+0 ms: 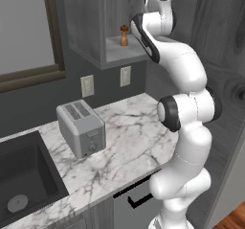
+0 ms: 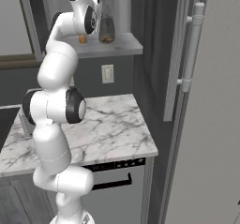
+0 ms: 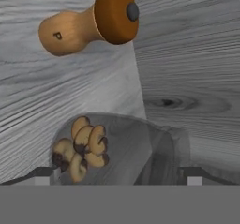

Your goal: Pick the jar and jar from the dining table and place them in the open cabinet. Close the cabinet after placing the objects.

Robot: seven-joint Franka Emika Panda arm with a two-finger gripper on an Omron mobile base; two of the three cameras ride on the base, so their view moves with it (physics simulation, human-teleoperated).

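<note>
A clear glass jar (image 3: 117, 150) (image 2: 107, 29) with nuts inside stands on the shelf of the open grey wood-grain cabinet (image 1: 86, 27) (image 2: 119, 47). My gripper (image 3: 119, 174) reaches into the cabinet and is open, the fingertips in front of the jar, one near its base and one near its top. The hand view is rolled sideways. Beside the jar stands a small brown wooden shaker (image 3: 89, 21) (image 1: 124, 35) marked P. The cabinet door (image 2: 215, 124) stands open at the right, showing its long silver bar handle (image 2: 191, 45). The dining table is out of view.
Below the cabinet runs a marble counter (image 1: 134, 137) with a silver toaster (image 1: 81, 127) and a dark sink (image 1: 24, 175). A dishwasher with a black handle (image 2: 112, 181) lies under the counter. Wall outlets (image 1: 87, 85) sit on the dark backsplash.
</note>
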